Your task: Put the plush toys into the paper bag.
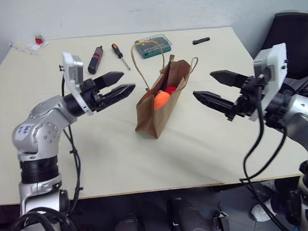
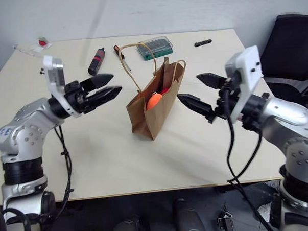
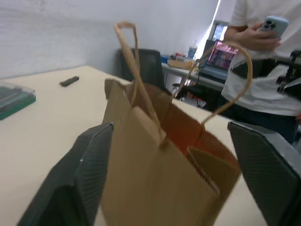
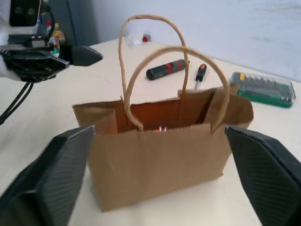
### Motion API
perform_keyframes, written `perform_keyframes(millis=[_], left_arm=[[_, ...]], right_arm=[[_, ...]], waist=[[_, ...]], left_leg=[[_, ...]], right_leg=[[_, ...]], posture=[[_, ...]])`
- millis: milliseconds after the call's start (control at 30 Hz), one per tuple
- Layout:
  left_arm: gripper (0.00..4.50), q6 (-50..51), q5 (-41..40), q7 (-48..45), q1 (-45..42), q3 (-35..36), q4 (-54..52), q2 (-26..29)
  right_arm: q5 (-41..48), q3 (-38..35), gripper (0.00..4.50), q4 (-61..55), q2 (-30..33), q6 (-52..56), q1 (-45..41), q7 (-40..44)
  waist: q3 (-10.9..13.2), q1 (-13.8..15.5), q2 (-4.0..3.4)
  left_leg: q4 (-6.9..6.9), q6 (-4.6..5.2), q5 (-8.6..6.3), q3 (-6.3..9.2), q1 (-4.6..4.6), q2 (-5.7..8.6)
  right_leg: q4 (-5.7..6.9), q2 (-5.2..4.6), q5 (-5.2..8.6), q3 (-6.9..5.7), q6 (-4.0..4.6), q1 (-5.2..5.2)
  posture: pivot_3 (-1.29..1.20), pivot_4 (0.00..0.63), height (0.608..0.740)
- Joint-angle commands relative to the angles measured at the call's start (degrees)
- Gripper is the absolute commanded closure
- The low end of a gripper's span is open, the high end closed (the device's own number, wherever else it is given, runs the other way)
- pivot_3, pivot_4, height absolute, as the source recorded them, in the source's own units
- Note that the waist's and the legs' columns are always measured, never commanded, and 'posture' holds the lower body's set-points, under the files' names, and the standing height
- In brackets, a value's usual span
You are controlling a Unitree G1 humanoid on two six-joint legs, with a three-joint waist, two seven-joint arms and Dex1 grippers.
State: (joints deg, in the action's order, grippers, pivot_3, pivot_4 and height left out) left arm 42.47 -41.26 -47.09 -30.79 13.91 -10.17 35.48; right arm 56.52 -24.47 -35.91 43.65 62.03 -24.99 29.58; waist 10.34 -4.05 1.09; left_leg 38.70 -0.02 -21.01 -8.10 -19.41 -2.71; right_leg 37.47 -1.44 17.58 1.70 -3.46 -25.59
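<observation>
The paper bag (image 1: pixel 161 102) stands upright at the middle of the table (image 1: pixel 120 158), mouth open, its two twisted-cord handles (image 1: pixel 141 60) rising above the rim. Inside it lie both plush toys: the orange fish (image 1: pixel 161 99) nearer the front, the red rounded toy (image 1: pixel 171 89) just behind it toward 12 o'clock.

At 9 o'clock of the bag hangs the left gripper (image 1: pixel 119 83), fingers spread apart and holding nothing, tips aimed at the bag but clear of it. At 3 o'clock hangs the right gripper (image 1: pixel 214 87), likewise spread wide and empty, tips near the bag's side without touching.

Farther back, at about 11 o'clock of the bag, lie a black-and-red handled tool (image 1: pixel 95 59) and a screwdriver (image 1: pixel 120 55) with a red and black handle. At 12 o'clock sits a green bit case with a clear lid (image 1: pixel 153 46); any label on it is too small to read. A small black object (image 1: pixel 201 41) lies at 1 o'clock, and a little red-and-white item (image 1: pixel 37 43) at the far corner, 10 o'clock.

In the left wrist view a person in a white shirt (image 3: pixel 263 70) stands beyond the table holding a phone (image 3: pixel 273 26). No writing can be read anywhere.
</observation>
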Motion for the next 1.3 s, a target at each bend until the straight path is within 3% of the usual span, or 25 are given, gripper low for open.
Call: perform_keyframes(millis=[33,67,167,300,533,733,933,1033,1167,1300], left_arm=[[0.04,-3.51,2.95,-1.47,4.89,-3.44,-5.10,0.96],[0.04,-5.12,4.37,-0.98,5.47,-4.88,-4.64,0.05],[0.00,-8.44,7.09,0.19,4.96,-7.97,-2.17,-3.28],[0.00,-12.47,10.33,0.55,2.80,-11.20,1.19,-6.80],[0.00,-17.01,15.04,2.60,0.05,-14.44,6.35,-11.29],[0.00,-20.08,19.45,8.35,-1.72,-15.94,10.73,-17.32],[0.00,-22.00,22.40,10.53,-3.38,-16.36,13.90,-19.56],[0.61,-22.59,23.23,10.78,-4.34,-16.29,16.02,-19.72],[1.76,-24.96,23.76,7.58,-5.78,-16.22,19.03,-18.21],[3.10,-26.23,21.78,-0.82,-8.60,-16.19,22.51,-15.57]], right_arm=[[-0.30,-0.22,0.00,-2.73,3.02,-1.36,6.14,2.64],[-2.80,2.68,0.00,-2.04,1.93,-2.95,7.07,1.26],[-11.18,12.58,0.60,1.18,-2.91,-7.93,7.23,-2.88],[-24.17,26.69,2.03,6.87,-7.45,-16.49,3.90,-4.05],[-35.24,35.35,4.47,17.63,-14.94,-25.25,-3.08,-3.89],[-39.04,36.68,4.47,21.82,-17.74,-29.01,-4.47,-2.17],[-40.12,36.08,4.47,22.62,-19.40,-29.80,-4.11,-1.33],[-40.40,35.51,4.50,21.62,-19.25,-29.77,-3.20,-0.95],[-38.20,31.64,4.50,15.51,-16.32,-29.01,0.48,0.94],[-32.93,23.23,4.50,6.13,-9.99,-26.31,7.97,4.97]], waist=[[0.00,0.60,0.02],[0.05,0.77,0.11],[0.05,0.92,0.30],[0.06,0.99,0.32],[0.07,0.92,0.31],[0.07,1.27,0.31],[0.07,1.04,0.31],[0.07,1.03,0.31],[0.07,1.21,0.31],[0.07,1.96,0.31]], left_leg=[[-0.02,0.00,0.00,0.00,0.03,0.01],[-0.01,0.02,-0.01,-0.01,0.06,0.01],[0.19,0.09,0.02,-0.01,0.03,0.03],[0.19,0.12,0.04,-0.08,0.02,0.08],[0.17,0.12,0.03,-0.17,-0.09,0.02],[0.32,0.19,0.00,-0.16,-0.12,0.03],[0.31,0.19,0.00,-0.16,-0.11,0.01],[0.31,0.19,0.00,-0.16,-0.09,0.02],[0.31,0.19,0.00,-0.16,-0.12,0.02],[0.34,0.20,-0.01,-0.15,-0.13,0.03]], right_leg=[[-0.04,0.00,0.00,0.00,0.00,0.04],[-0.07,0.00,0.00,0.01,0.00,0.09],[-0.05,0.00,-0.14,0.03,-0.07,0.13],[-0.07,0.01,-0.22,0.09,-0.12,0.12],[-0.10,0.04,-0.19,0.07,-0.08,-0.06],[-0.05,0.00,-0.21,0.05,-0.10,-0.03],[-0.02,0.02,-0.21,0.05,-0.10,-0.03],[0.00,0.01,-0.21,0.05,-0.10,-0.03],[-0.02,0.01,-0.21,0.03,-0.10,-0.03],[-0.04,0.00,-0.21,0.01,-0.11,-0.01]], posture=[[0.00,0.150,0.740],[0.00,0.150,0.740],[0.00,0.150,0.740],[0.00,0.150,0.740],[0.00,0.150,0.740],[0.00,0.150,0.740],[0.00,0.150,0.740],[0.00,0.150,0.740],[0.00,0.150,0.740],[0.00,0.150,0.740]])
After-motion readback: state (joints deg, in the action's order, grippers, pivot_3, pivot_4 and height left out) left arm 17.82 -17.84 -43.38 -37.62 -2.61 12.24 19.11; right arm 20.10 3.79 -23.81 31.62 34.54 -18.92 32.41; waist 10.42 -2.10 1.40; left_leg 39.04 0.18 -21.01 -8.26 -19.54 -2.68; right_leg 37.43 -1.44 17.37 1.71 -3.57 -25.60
